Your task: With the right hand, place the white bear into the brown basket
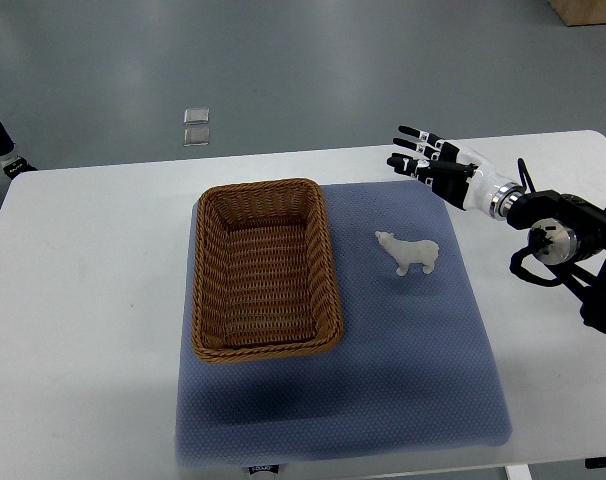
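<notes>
The white bear (pixel 408 253) stands on the blue mat (pixel 403 390), near its right edge, beside the brown basket (pixel 266 268). The right hand (pixel 435 163) hovers over the mat's far right corner, fingers spread and empty.

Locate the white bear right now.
In the top view, the white bear stands on the blue mat, right of the brown basket, below the open right hand.

The right arm comes in from the right edge, its black forearm angled up and leftward. The right hand (pixel 430 160) hangs over the far right part of the surface, fingers (pixel 415 133) stretched out and slightly spread, grasping nothing.
</notes>
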{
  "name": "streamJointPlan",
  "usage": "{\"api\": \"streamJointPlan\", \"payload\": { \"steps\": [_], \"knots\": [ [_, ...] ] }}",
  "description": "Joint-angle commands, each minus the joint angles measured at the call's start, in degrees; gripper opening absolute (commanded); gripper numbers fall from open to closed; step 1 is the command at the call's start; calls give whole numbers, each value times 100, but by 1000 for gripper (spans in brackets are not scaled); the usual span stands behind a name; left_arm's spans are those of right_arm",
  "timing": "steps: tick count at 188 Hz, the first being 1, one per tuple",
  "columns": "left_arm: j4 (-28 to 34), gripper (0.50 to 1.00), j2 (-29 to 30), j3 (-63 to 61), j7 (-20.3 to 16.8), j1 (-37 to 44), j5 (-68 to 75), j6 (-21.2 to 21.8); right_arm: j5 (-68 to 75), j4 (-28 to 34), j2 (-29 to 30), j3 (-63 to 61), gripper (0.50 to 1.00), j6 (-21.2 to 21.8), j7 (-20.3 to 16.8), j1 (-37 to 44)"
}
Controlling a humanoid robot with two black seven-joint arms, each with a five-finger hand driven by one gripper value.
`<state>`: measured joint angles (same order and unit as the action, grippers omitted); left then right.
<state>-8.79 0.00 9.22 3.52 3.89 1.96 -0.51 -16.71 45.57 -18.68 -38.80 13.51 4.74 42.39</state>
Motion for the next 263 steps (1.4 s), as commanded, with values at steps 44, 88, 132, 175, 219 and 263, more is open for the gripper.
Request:
{"api": "streamJointPlan", "payload": {
  "steps": [44,88,132,175,219,263],
  "knots": [
    [0,1000,0,0,-1,-2,6,-1,-763,5,-224,83,928,187,1,226],
    [9,1000,0,0,-1,-2,-3,7,-2512,14,-241,92,930,222,309,244],
    [9,1000,0,0,-1,-2,6,-1,-3839,224,-443,233,930,600,599,253],
    [17,1000,0,0,-1,-2,6,7,-4604,444,-724,646,928,890,739,595],
    [70,1000,0,0,-1,-2,6,7,-5237,936,-962,1182,928,873,994,745],
    [79,1000,0,0,-1,-2,6,-1,-5545,998,-979,1235,930,890,1047,736]
  ]
}}
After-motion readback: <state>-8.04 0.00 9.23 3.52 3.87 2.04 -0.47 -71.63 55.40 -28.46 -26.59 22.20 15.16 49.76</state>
